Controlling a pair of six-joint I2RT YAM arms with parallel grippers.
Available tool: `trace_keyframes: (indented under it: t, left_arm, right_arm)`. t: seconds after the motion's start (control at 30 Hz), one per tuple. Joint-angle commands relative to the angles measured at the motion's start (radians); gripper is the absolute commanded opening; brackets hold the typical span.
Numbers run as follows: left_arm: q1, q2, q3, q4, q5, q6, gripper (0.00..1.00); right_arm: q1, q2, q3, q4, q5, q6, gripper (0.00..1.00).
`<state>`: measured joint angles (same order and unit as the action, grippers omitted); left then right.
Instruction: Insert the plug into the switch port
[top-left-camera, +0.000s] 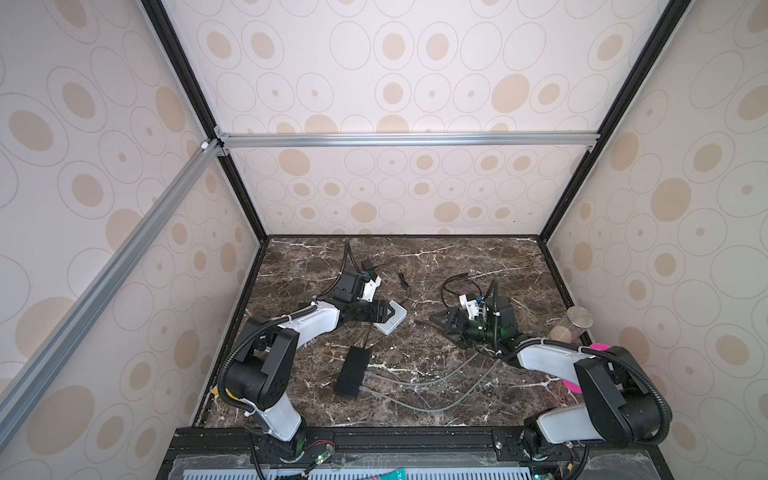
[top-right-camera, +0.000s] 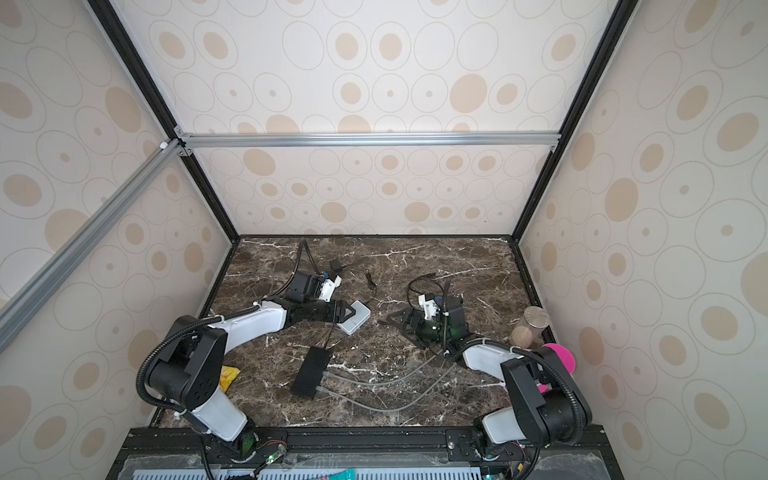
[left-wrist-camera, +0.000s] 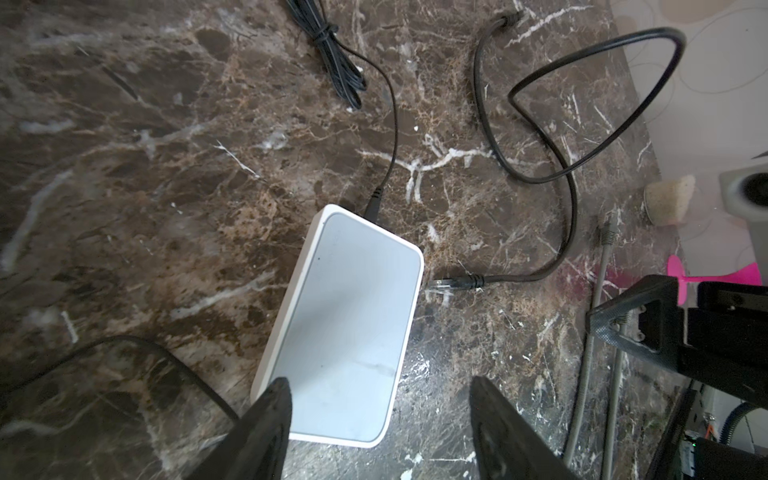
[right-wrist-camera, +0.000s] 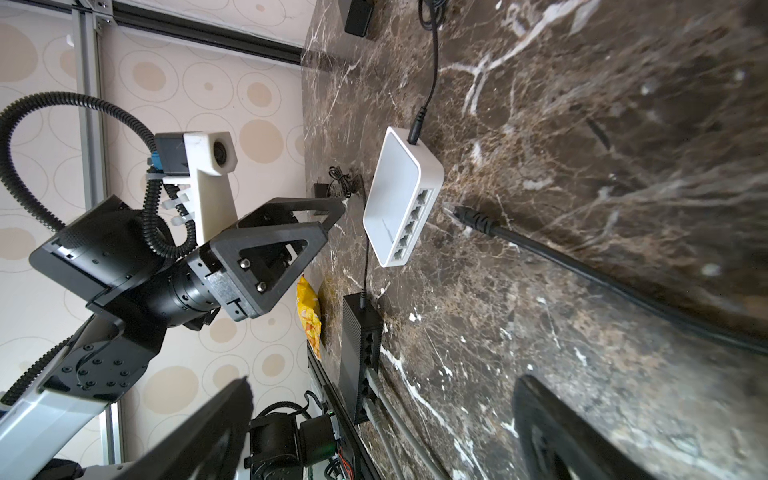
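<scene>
Bare tabletop (right-wrist-camera: 582, 124) between plug (right-wrist-camera: 469, 216) and white switch (right-wrist-camera: 399, 195); black box (right-wrist-camera: 359, 353) close alongside.

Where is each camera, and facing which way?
Top views: overhead at the front, looking down on the table; left arm and right arm show.
Left wrist: behind the open left gripper, looking down on the white switch and plug; fingertips show.
Right wrist: behind the open right gripper, looking across the table at the switch's ports; left gripper shows too.
Both wrist views share switch and plug.
</scene>
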<state>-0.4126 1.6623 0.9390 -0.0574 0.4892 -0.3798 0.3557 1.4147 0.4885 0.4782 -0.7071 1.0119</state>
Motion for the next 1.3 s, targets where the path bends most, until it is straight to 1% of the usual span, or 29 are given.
trace_keyframes:
  t: [0.0, 0.07, 0.13, 0.27, 0.33, 0.5, 0.53, 0.63, 0.9, 1.0, 1.07, 1.1, 1.2, 1.27]
  left_arm:
    - [-0.006, -0.006, -0.009, 0.013, -0.011, -0.011, 0.68]
    - [-0.005, -0.003, -0.005, 0.009, -0.073, -0.002, 0.68]
    - [-0.005, 0.006, 0.002, 0.004, -0.109, 0.001, 0.69]
    - [-0.004, 0.054, 0.033, -0.027, -0.11, 0.008, 0.69]
    - [-0.005, 0.059, 0.028, -0.011, -0.097, 0.007, 0.69]
    - [-0.005, 0.057, 0.004, 0.029, -0.025, 0.005, 0.69]
    - [-0.005, 0.056, -0.002, 0.039, 0.013, 0.002, 0.68]
    - [-0.009, 0.045, -0.024, 0.059, 0.064, -0.004, 0.68]
    - [-0.02, 0.004, -0.081, 0.09, 0.088, -0.023, 0.68]
    - [-0.02, -0.024, -0.088, 0.097, 0.054, -0.026, 0.68]
    - [-0.02, -0.042, -0.082, 0.095, 0.002, -0.026, 0.68]
    - [-0.02, -0.048, -0.071, 0.08, -0.05, -0.024, 0.68]
    - [-0.02, -0.021, -0.013, 0.01, -0.157, -0.019, 0.68]
    - [-0.02, 0.015, 0.021, -0.013, -0.159, -0.006, 0.68]
  right_arm:
    - [0.019, -0.02, 0.012, 0.032, -0.003, -0.008, 1.0]
    - [0.023, -0.02, 0.015, 0.022, -0.001, -0.01, 1.0]
    - [0.022, -0.011, 0.015, 0.034, -0.007, -0.006, 1.0]
    - [0.022, 0.004, 0.015, 0.052, -0.016, 0.005, 1.0]
    - [0.023, 0.003, 0.015, 0.05, -0.016, 0.006, 1.0]
    - [0.022, 0.008, 0.017, 0.045, -0.015, 0.006, 1.0]
    - [0.023, 0.012, 0.018, 0.045, -0.014, 0.007, 1.0]
    - [0.022, 0.016, 0.019, 0.044, -0.016, 0.008, 1.0]
    - [0.023, 0.024, 0.024, 0.039, -0.015, 0.009, 1.0]
    - [0.022, 0.023, 0.022, 0.04, -0.015, 0.009, 1.0]
    - [0.022, 0.025, 0.022, 0.04, -0.015, 0.01, 1.0]
    - [0.023, 0.026, 0.022, 0.042, -0.014, 0.01, 1.0]
    - [0.022, 0.032, 0.022, 0.048, -0.016, 0.016, 1.0]
    - [0.022, 0.034, 0.023, 0.05, -0.018, 0.018, 1.0]
